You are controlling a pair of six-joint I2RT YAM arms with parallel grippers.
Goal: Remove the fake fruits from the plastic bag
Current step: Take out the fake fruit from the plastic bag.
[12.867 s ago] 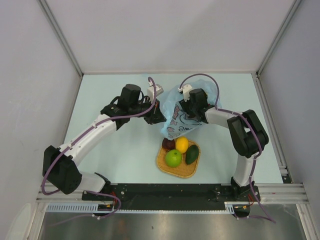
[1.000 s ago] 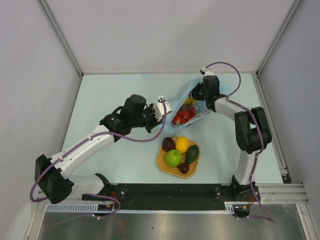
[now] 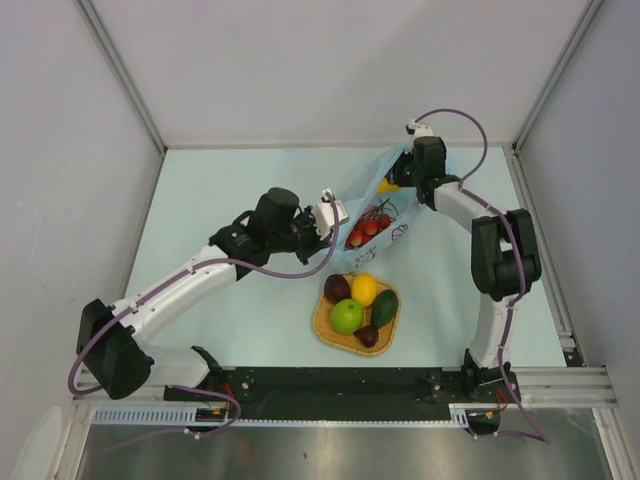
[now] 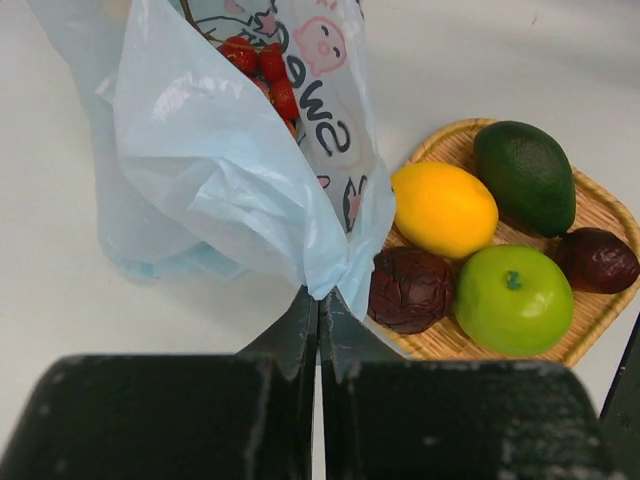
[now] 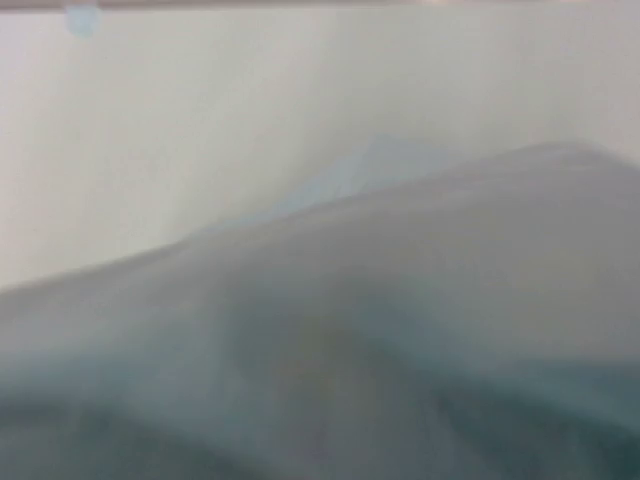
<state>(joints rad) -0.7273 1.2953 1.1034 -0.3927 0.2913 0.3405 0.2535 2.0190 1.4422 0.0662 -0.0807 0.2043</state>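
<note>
The pale blue plastic bag (image 3: 392, 215) stretches between my two grippers above the table. My left gripper (image 4: 319, 300) is shut on the bag's lower edge (image 4: 330, 275). A bunch of red berries (image 3: 367, 227) shows through the bag's open mouth, and a yellow fruit (image 3: 387, 186) sits higher in the bag. My right gripper (image 3: 407, 178) is at the bag's top end. Its wrist view shows only blurred plastic, so its jaws are hidden. The lemon (image 4: 443, 208), green apple (image 4: 512, 298), avocado (image 4: 524, 175) and two dark plums (image 4: 410, 288) lie on the woven tray.
The woven tray (image 3: 322, 325) lies just below the bag, near the table's front middle. Grey walls stand along the table's left, back and right sides. The arms' black base rail (image 3: 340, 385) runs along the near edge.
In the last second the right gripper moved slightly up and right, pulling the bag tauter and higher. Since the earliest frame a second plum has appeared on the tray.
</note>
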